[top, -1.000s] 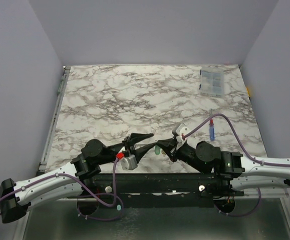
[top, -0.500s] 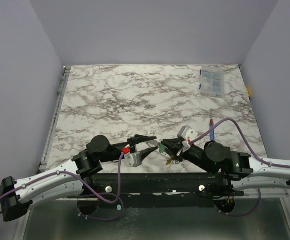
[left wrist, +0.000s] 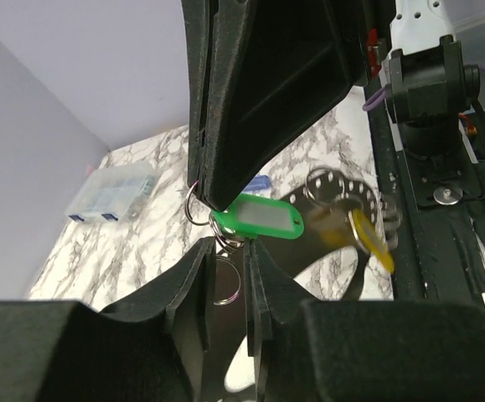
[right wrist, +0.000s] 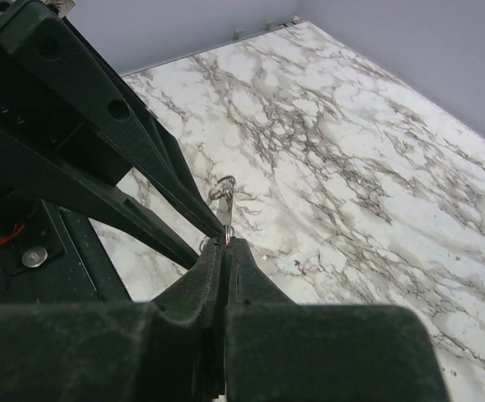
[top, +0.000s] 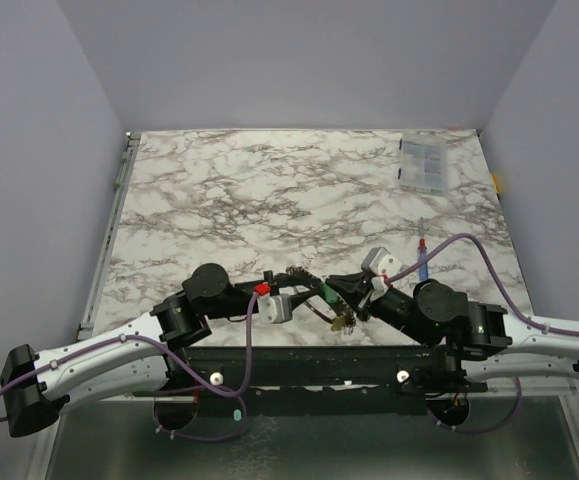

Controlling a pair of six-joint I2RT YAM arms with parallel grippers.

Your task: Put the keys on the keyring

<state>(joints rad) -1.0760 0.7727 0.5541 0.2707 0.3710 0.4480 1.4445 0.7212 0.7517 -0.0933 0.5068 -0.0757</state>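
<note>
My two grippers meet tip to tip above the table's near edge. My right gripper (top: 331, 285) is shut on a thin metal ring (right wrist: 223, 191) of the key bunch. Its black fingers (left wrist: 250, 92) fill the top of the left wrist view. The bright green key (left wrist: 259, 219) hangs from its tip and also shows from above (top: 323, 293). The pale yellow key (left wrist: 368, 239) dangles lower right (top: 345, 322), in front of the grey keyring loop (left wrist: 330, 186). My left gripper (left wrist: 225, 244) (top: 309, 277) is still slightly open around small split rings just under the green key.
A clear plastic box (top: 424, 163) lies at the far right of the marble table (top: 269, 190); it also shows in the left wrist view (left wrist: 112, 194). A blue stick with a red tip (top: 423, 262) lies right of my right wrist. The black arm rail (top: 309, 360) runs below.
Both grippers have stayed together at the table's near middle. My left jaws went from partly open to nearly closed on the rings. The right gripper kept hold of the bunch.
</note>
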